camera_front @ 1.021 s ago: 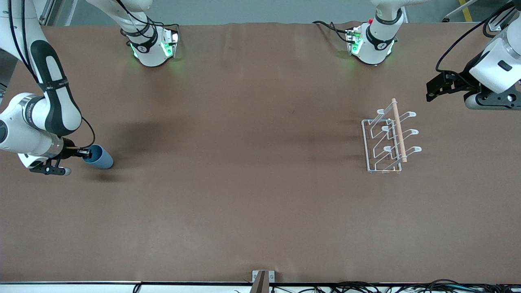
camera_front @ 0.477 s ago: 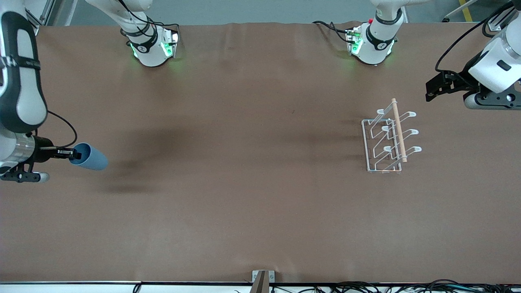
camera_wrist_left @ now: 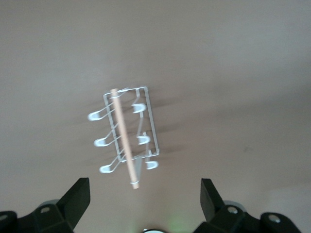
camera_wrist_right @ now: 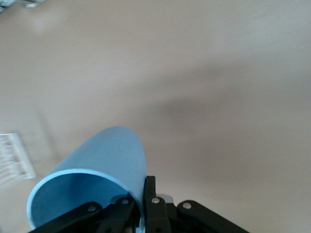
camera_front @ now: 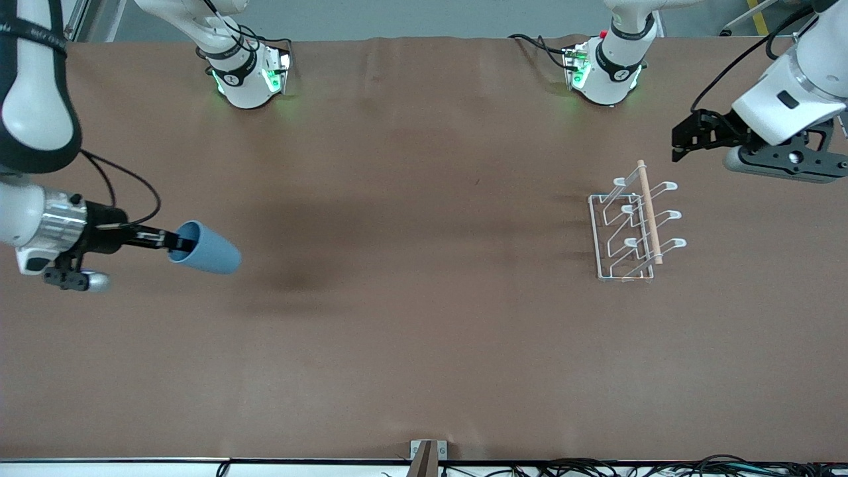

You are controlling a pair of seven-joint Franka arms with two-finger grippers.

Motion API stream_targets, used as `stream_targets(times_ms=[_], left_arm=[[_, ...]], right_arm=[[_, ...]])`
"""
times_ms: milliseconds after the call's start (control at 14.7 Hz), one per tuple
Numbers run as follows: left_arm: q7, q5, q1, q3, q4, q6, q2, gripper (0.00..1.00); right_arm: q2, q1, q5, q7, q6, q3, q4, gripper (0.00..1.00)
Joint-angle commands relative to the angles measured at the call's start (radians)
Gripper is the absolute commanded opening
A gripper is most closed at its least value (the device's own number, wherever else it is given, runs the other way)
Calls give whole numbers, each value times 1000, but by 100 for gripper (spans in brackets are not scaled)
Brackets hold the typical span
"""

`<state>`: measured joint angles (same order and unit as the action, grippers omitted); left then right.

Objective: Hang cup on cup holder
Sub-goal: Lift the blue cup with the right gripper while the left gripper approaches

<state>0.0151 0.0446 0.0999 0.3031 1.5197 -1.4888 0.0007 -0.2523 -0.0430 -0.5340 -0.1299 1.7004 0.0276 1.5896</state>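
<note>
The light-blue cup hangs in the air on its side over the right arm's end of the table. My right gripper is shut on its rim, one finger inside and one outside; the right wrist view shows the cup pinched at the gripper. The white wire cup holder with its wooden rod stands near the left arm's end. My left gripper hovers open above the table beside the holder, nothing between its fingers. In the left wrist view the cup holder lies ahead of the open gripper.
Both arm bases stand along the edge farthest from the front camera. Brown cloth covers the table. A small bracket sits at the nearest edge.
The right gripper has lifted the cup off the table and carried it toward the middle. The left gripper has shifted toward the holder.
</note>
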Motion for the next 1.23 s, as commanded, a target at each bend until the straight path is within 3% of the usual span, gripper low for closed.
stream_targets(times_ms=[0, 272, 613, 817, 1157], left_arm=[[29, 43, 4, 43, -69, 27, 12, 100], [49, 142, -6, 135, -128, -4, 15, 100], [37, 138, -17, 342, -141, -236, 45, 100], [48, 121, -109, 375, -144, -378, 133, 100], [48, -61, -258, 375, -151, -519, 211, 100]], right_arm=[[19, -35, -212, -42, 1, 9, 15, 1], [12, -84, -464, -42, 1, 9, 26, 0], [10, -153, -697, -40, -1, 8, 69, 0], [10, -202, -754, -36, -16, 8, 75, 0], [4, -276, -776, -17, -34, 8, 92, 1]])
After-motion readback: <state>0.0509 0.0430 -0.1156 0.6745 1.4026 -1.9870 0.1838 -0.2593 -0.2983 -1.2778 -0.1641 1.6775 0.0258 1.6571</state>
